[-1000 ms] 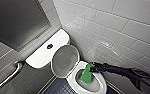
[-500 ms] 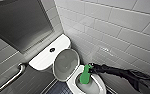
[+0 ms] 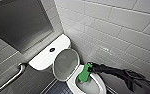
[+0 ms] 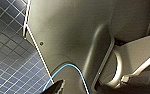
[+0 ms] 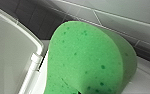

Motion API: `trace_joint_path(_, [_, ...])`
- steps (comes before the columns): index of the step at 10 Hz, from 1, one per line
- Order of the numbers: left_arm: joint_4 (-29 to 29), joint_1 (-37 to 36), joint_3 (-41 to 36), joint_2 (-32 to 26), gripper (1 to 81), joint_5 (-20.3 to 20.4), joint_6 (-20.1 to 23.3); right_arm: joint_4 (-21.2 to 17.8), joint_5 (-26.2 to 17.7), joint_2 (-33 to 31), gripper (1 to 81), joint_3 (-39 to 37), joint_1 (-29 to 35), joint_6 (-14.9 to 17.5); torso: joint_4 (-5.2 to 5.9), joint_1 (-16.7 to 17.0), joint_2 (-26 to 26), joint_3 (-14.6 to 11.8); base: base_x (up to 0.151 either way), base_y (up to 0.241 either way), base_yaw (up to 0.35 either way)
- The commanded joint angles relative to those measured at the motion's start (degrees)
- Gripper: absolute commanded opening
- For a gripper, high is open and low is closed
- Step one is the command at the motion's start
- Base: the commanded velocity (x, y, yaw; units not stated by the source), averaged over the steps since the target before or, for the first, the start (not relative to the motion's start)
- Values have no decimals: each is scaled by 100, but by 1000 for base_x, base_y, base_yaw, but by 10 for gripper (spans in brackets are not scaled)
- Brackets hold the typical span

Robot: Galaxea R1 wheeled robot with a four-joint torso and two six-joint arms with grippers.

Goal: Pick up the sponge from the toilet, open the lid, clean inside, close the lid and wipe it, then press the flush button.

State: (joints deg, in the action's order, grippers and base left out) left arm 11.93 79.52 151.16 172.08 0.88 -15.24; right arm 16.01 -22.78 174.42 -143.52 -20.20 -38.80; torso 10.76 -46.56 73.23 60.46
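Note:
The toilet's white oval lid (image 3: pixel 66 63) stands raised against the tank, its greyish inner face towards me. My right gripper (image 3: pixel 89 68) reaches in from the right, shut on the bright green sponge (image 3: pixel 84 73). The sponge hangs end-down into the open bowl (image 3: pixel 97 86). In the right wrist view the sponge (image 5: pixel 86 60) is large and bent, with the lid's edge (image 5: pixel 8 50) beside it. The small dark flush button (image 3: pixel 52 49) sits in the middle of the white tank top (image 3: pixel 41 60). One dark fingertip (image 4: pixel 56 87) of my left gripper shows over dark floor tiles, with nothing in it.
A tiled wall (image 3: pixel 116 30) runs close along the toilet's right side. A metal grab rail (image 3: pixel 12 78) is fixed on the left wall, below a dark grey panel (image 3: pixel 18 22). Dark blue floor tiles (image 4: pixel 6 50) lie beside my grey body.
The right gripper and the sponge have shifted slightly over the bowl. The lid has stayed up.

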Motion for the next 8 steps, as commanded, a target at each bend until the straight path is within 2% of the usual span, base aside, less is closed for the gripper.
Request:
trace_joint_path(1, [45, 139, 10, -33, 811, -483, 12, 61, 11, -28, 10, -79, 829, -84, 0, 0, 0, 0, 0, 0, 0])
trace_joint_path(4, [46, 139, 10, -24, 811, -483, 12, 52, 2, -353, 10, 44, 574, -75, 0, 0, 0, 0, 0, 0, 0])
trace_joint_path(8, [46, 139, 10, 55, 811, -492, 109, 87, -42, -1539, 10, 1644, 485, -128, 0, 0, 0, 0, 0, 0, 0])
